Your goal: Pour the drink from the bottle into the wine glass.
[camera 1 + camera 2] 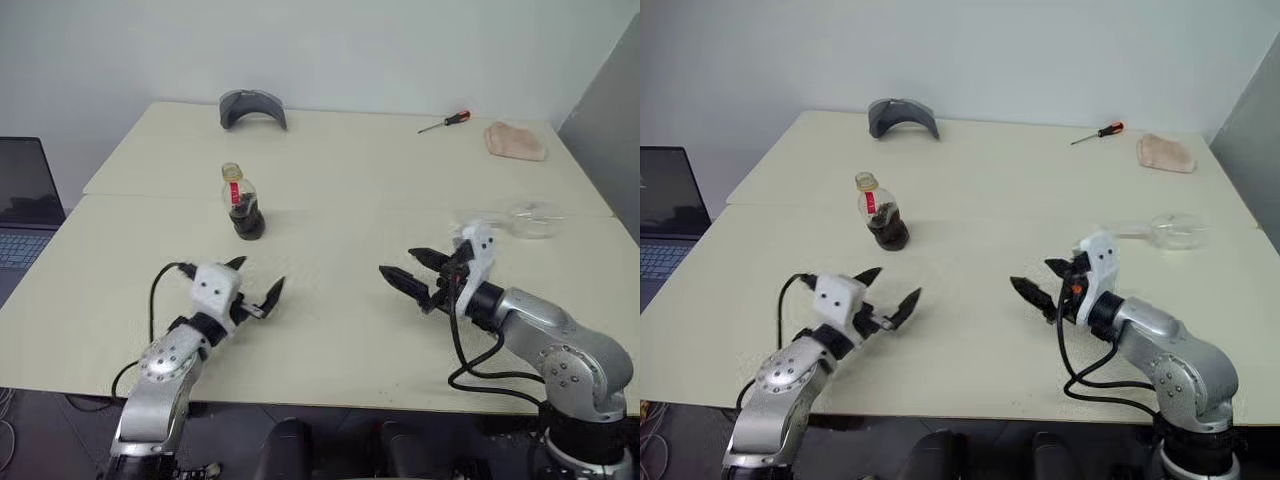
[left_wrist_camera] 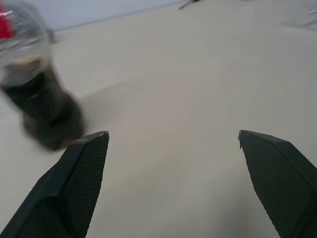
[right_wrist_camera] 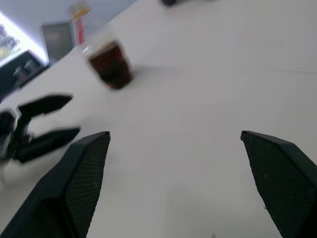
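While both arms hover low over the table, status reads as follows.

Left gripper (image 1: 258, 281): jaws spread wide, nothing between them.
Right gripper (image 1: 412, 270): jaws spread wide, likewise holding nothing.
Bottle (image 1: 241, 201): upright on the table (image 1: 330, 330), ahead of the left gripper and well apart from it; yellow cap on, red neck strip showing.
Drink (image 1: 245, 217): dark liquid filling the lower part of the bottle.
Wine glass (image 1: 1175, 231): appears to lie on its side on the table, beyond and to the outer side of the right gripper, not touching it.
Progress: judged as not started; bottle capped, glass without drink and not upright.
Remaining: grasp bottle, uncap, stand or hold the glass, pour.
Left wrist view: bottle base blurred, just beyond and outside one left finger (image 2: 74, 193).
Right wrist view: shows bottle and left gripper together, across open table; liquid level reads plainly there.
Head views: give the glass, a screwdriver (image 1: 445, 122) and cloth (image 1: 515, 140) at the far edge.
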